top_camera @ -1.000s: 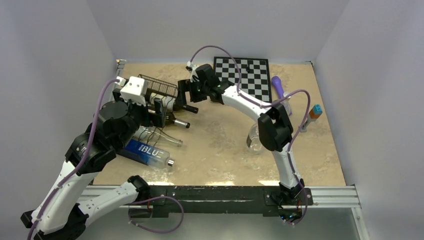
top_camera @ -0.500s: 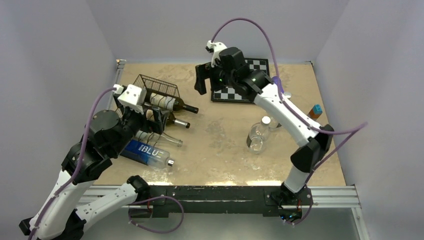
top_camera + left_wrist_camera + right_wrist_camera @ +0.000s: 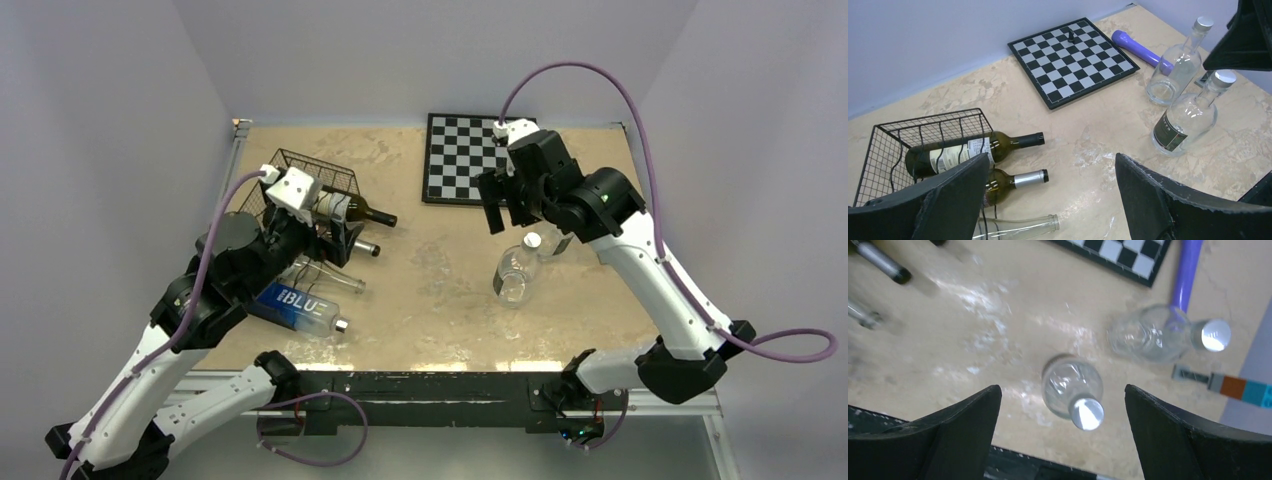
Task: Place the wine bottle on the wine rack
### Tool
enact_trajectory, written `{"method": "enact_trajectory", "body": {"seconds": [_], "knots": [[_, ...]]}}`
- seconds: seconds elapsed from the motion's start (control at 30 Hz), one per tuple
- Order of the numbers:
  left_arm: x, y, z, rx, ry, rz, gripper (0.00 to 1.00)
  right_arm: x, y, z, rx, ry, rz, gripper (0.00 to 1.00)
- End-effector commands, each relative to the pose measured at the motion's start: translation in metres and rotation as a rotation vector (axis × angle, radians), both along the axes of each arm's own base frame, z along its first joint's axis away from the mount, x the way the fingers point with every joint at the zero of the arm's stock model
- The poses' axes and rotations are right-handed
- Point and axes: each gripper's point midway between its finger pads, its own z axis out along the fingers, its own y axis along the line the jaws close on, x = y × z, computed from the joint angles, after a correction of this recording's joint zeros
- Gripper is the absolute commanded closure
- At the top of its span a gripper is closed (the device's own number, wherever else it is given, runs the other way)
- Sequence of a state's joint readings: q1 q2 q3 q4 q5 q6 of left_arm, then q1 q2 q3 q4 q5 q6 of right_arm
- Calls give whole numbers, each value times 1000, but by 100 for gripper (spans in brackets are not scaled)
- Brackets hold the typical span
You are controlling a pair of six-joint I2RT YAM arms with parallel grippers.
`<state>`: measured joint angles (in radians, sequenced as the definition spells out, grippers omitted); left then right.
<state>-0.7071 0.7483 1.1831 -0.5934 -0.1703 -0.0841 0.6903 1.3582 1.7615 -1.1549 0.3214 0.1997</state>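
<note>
The desk (image 3: 440, 290) is smooth beige marbled stuff with a dull sheen and whitish scuffs. The wine rack (image 3: 879, 165) is thin matt black wire. The wine bottle (image 3: 1003, 144) on it is glossy dark-green glass with a paper label (image 3: 958, 151). The clear glass bottle (image 3: 1188, 117) has a silvery metal cap (image 3: 1223, 78). The chessboard (image 3: 1073, 60) looks glossy. The left claw (image 3: 1052, 159) has matt black plastic fingers (image 3: 1158, 200), rough-edged.

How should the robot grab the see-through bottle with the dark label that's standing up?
Probably by its narrow neck, just under the silver cap, coming straight down from above. The labelled clear bottle stands upright, its body looks wide, and the open right gripper hangs over it with a finger on each side.
</note>
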Motion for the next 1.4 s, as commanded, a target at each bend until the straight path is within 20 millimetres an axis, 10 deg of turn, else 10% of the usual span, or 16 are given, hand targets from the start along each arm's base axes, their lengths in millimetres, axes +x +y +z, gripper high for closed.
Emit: {"method": "enact_trajectory", "body": {"seconds": [0.0, 0.77, 1.37], "knots": [[8, -14, 4, -23, -35, -36, 1, -31, -51, -35, -145, 154, -119, 4], [11, -20, -42, 1, 80, -28, 1, -34, -47, -130, -75, 475, -97, 32], [12, -13, -47, 30, 74, -6, 1, -23, -49, -123, -81, 441, -129, 100]]}}
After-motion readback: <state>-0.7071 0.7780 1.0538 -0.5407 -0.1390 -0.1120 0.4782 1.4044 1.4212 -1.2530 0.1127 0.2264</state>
